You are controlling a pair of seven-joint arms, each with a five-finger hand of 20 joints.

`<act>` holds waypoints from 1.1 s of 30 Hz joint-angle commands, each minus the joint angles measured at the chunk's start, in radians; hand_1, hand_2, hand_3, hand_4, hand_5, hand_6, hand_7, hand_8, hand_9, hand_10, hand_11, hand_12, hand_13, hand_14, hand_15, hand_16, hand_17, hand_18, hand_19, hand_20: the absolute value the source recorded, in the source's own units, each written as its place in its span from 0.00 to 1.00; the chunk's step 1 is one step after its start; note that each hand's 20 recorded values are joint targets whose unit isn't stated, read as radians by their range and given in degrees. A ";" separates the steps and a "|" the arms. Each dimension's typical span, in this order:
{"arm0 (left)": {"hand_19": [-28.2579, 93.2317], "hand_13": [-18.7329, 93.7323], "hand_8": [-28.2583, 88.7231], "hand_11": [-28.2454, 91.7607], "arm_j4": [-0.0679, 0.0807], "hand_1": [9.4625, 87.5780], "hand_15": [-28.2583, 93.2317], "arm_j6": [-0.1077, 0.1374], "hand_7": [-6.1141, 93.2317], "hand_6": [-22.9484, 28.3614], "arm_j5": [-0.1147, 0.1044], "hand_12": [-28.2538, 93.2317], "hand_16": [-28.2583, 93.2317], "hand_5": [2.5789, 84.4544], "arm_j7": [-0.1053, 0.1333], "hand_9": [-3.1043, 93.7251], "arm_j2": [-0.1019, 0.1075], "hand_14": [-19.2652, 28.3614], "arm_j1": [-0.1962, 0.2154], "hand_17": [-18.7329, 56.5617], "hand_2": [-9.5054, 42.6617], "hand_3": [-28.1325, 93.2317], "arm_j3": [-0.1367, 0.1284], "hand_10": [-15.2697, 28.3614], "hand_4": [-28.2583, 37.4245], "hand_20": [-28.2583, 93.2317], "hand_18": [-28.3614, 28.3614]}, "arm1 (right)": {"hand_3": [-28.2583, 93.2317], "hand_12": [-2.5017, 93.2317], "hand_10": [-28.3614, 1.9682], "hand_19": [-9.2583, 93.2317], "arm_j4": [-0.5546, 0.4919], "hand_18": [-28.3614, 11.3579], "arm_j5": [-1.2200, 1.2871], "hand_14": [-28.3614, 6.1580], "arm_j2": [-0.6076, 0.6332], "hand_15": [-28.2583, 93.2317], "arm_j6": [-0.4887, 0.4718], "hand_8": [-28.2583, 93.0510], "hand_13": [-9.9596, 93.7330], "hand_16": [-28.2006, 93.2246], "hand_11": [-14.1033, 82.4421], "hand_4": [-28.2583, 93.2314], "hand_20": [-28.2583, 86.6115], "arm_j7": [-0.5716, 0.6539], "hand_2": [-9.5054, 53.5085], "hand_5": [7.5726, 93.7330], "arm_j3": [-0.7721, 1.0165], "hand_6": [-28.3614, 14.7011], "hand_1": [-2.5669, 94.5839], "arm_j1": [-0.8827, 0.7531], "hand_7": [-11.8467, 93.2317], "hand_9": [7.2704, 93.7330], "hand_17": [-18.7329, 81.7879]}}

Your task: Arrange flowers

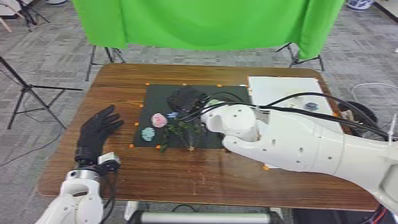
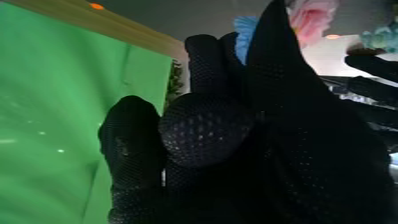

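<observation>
The right hand (image 1: 187, 100) is above the far part of the black mat (image 1: 155, 99) on the desk (image 1: 178, 185); I cannot tell whether it grips anything. The blue flower (image 1: 171, 115) is near it, the pink flower (image 1: 159, 120) and teal flower (image 1: 147, 133) lie at the mat's left, beside green stems (image 1: 185, 131). Left of the mat, the left hand (image 1: 96, 131) is released, fingers straight.
</observation>
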 commanded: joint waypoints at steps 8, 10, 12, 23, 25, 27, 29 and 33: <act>0.32 0.50 0.17 0.38 0.014 0.08 0.48 -0.013 0.21 0.44 -0.004 0.33 0.24 0.50 -0.024 0.49 -0.005 0.76 0.017 0.33 0.17 0.82 0.011 0.64 0.00 0.40 0.77 | 0.78 0.18 0.58 1.00 -0.022 0.39 0.020 0.80 0.010 0.77 -0.093 0.23 0.95 0.46 0.27 0.09 0.74 0.019 0.02 0.62 0.029 0.72 0.52 0.027 0.34 0.68 0.81; 0.32 0.50 0.17 0.38 0.014 0.08 0.48 -0.011 0.21 0.44 -0.005 0.33 0.24 0.50 -0.023 0.49 -0.006 0.76 0.018 0.33 0.16 0.82 0.011 0.64 0.00 0.40 0.77 | 0.78 0.18 0.57 1.00 -0.028 0.39 0.027 0.80 0.017 0.77 -0.110 0.23 0.94 0.46 0.26 0.09 0.73 0.018 0.02 0.62 0.042 0.72 0.51 0.034 0.34 0.67 0.80; 0.32 0.50 0.17 0.38 0.013 0.08 0.48 -0.012 0.21 0.44 -0.004 0.32 0.24 0.50 -0.022 0.49 -0.006 0.76 0.019 0.33 0.17 0.82 0.010 0.64 0.00 0.40 0.77 | 0.78 0.18 0.57 1.00 -0.036 0.39 0.029 0.79 0.032 0.76 -0.123 0.22 0.94 0.46 0.26 0.08 0.73 0.021 0.02 0.61 0.069 0.72 0.51 0.043 0.33 0.67 0.80; 0.32 0.50 0.17 0.38 0.004 0.08 0.48 -0.004 0.21 0.44 -0.005 0.33 0.24 0.50 -0.026 0.49 -0.003 0.76 0.035 0.33 0.17 0.82 0.001 0.64 0.00 0.40 0.77 | 0.80 0.19 0.53 1.00 -0.162 0.35 0.076 0.73 0.283 0.75 -0.067 0.15 0.91 0.45 0.23 0.10 0.69 0.175 0.01 0.54 0.371 0.69 0.35 -0.021 0.27 0.60 0.76; 0.32 0.50 0.17 0.38 0.001 0.08 0.48 -0.005 0.21 0.44 -0.003 0.33 0.24 0.50 -0.031 0.49 -0.005 0.76 0.042 0.33 0.16 0.82 -0.004 0.64 0.00 0.40 0.77 | 0.81 0.19 0.50 1.00 -0.183 0.33 0.122 0.70 0.325 0.75 -0.072 0.16 0.90 0.45 0.23 0.09 0.68 0.229 0.00 0.51 0.478 0.66 0.29 -0.089 0.25 0.57 0.75; 0.32 0.50 0.17 0.38 0.000 0.08 0.48 -0.003 0.21 0.44 -0.005 0.33 0.24 0.50 -0.028 0.49 -0.003 0.76 0.045 0.33 0.16 0.82 -0.005 0.64 0.00 0.40 0.77 | 0.78 0.19 0.43 1.00 -0.213 0.30 0.190 0.67 0.350 0.74 -0.151 0.17 0.89 0.45 0.22 0.09 0.68 0.302 0.00 0.47 0.610 0.63 0.24 -0.171 0.22 0.55 0.74; 0.32 0.50 0.17 0.38 -0.004 0.08 0.48 -0.002 0.21 0.44 -0.004 0.33 0.24 0.50 -0.030 0.49 -0.004 0.76 0.052 0.33 0.16 0.82 -0.009 0.64 0.00 0.40 0.77 | 0.73 0.17 0.30 1.00 -0.228 0.26 0.240 0.61 0.361 0.72 -0.258 0.19 0.89 0.44 0.21 0.10 0.65 0.362 0.00 0.40 0.710 0.58 0.18 -0.229 0.16 0.50 0.72; 0.32 0.50 0.17 0.38 -0.006 0.09 0.48 -0.002 0.21 0.44 -0.002 0.33 0.24 0.50 -0.028 0.49 -0.002 0.76 0.053 0.33 0.16 0.82 -0.007 0.64 0.00 0.40 0.77 | 0.69 0.16 0.18 1.00 -0.222 0.25 0.310 0.58 0.395 0.70 -0.329 0.20 0.89 0.44 0.20 0.09 0.63 0.428 0.00 0.37 0.784 0.54 0.13 -0.289 0.13 0.48 0.72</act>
